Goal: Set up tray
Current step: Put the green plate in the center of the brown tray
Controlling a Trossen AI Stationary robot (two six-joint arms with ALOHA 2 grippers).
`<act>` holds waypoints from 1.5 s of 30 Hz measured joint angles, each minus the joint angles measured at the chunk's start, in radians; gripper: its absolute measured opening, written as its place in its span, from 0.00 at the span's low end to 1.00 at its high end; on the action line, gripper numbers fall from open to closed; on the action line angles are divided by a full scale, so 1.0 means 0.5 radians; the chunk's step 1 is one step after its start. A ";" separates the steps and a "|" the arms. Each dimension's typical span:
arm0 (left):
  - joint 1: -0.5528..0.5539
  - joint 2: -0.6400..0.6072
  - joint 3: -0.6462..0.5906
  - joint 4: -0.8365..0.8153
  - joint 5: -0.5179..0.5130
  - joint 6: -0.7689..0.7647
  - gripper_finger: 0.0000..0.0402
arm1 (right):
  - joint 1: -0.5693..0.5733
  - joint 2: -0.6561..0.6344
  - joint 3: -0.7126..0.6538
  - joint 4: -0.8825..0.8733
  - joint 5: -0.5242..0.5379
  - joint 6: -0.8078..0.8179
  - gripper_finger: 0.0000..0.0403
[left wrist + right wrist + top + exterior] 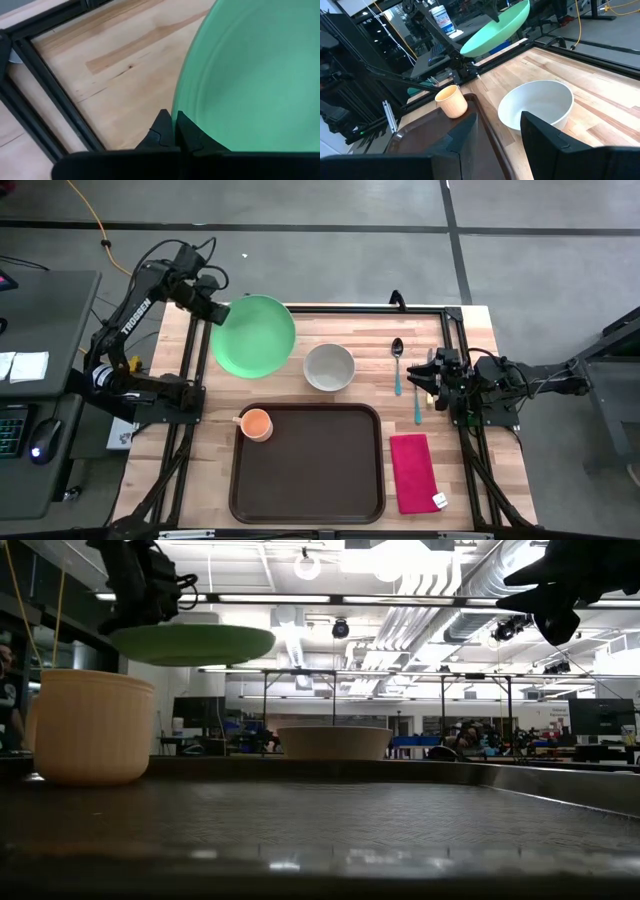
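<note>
High view: the tray (pixel 308 480) lies near-centre on the surface, stiff, light, best gripped by its rim; left gripper (pixel 217 313) fingers clamp the green plate (pixel 255 335); right gripper (pixel 428 376) fingers stand apart

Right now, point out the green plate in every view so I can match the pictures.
High view: green plate upper left of centre, beyond the tray.
Low view: upper left, lifted, seen edge-on.
Left wrist view: fills the right side, rim pinched by the left gripper.
Right wrist view: top centre, tilted.
Shared landmark: orange cup.
</note>
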 joint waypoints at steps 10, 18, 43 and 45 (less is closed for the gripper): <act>0.000 -0.004 0.003 -0.073 0.075 0.050 0.03 | 0.000 0.001 0.000 -0.001 0.016 0.000 0.32; -0.119 -0.005 0.003 -0.121 0.100 0.070 0.03 | 0.000 0.000 -0.001 -0.001 0.016 -0.013 0.32; -0.937 -0.005 0.003 0.105 0.069 -0.608 0.03 | 0.000 0.001 -0.001 -0.006 0.017 -0.015 0.32; -1.027 -0.005 0.003 0.149 0.038 -0.722 0.03 | 0.000 0.001 -0.001 -0.010 0.017 -0.016 0.32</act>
